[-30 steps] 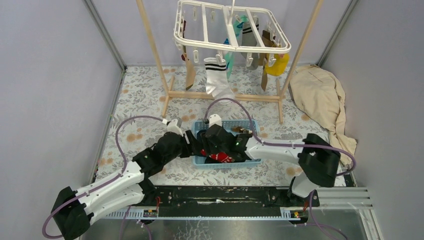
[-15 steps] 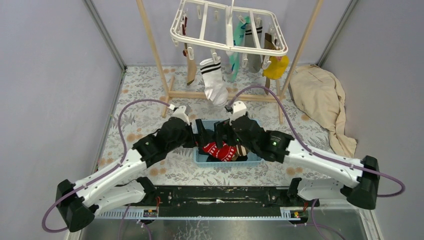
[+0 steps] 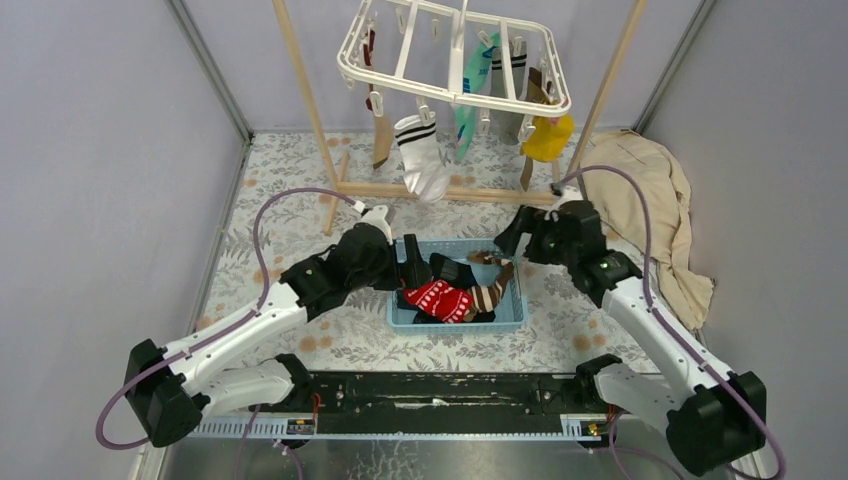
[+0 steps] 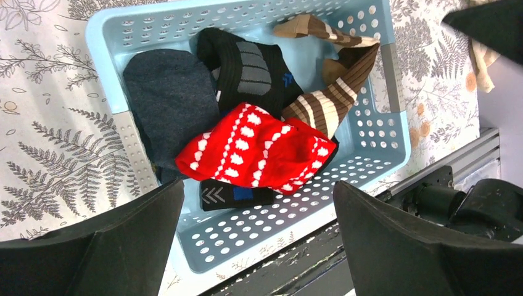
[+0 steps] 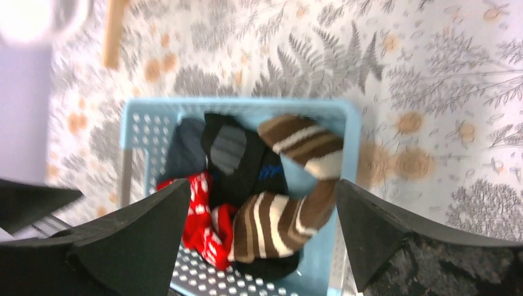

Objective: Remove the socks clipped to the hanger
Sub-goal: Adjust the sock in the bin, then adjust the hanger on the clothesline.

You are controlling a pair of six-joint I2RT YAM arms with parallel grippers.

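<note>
Directly beneath the left gripper (image 4: 259,184), whose fingers are spread wide with nothing between them, sits the blue basket (image 4: 247,11) holding socks already taken off: a red patterned sock (image 4: 259,148) right under the gap, a black sock (image 4: 247,68) and a dark grey sock (image 4: 166,98) beyond the fingertips, and a brown-striped sock (image 4: 333,105) toward the right finger, curled against the basket wall. The right gripper (image 5: 263,182) hangs over the far right edge of the same basket, equally wide open and empty. Well beyond both sets of fingers and above them, the hanger (image 3: 458,60) hangs tilted from the wooden rack (image 3: 440,190), with a white black-banded sock (image 3: 420,160), a teal sock (image 3: 467,120), a yellow sock (image 3: 548,138) and a few others clipped on. So several socks remain to pull. The likely trouble is the hanger itself: it dangles freely, so a sideways tug on a sock could swing or tip the frame instead of opening the clip, leaving the fingers closing on air. The right arm's looping cable could also catch the rack's pole on the reach.
</note>
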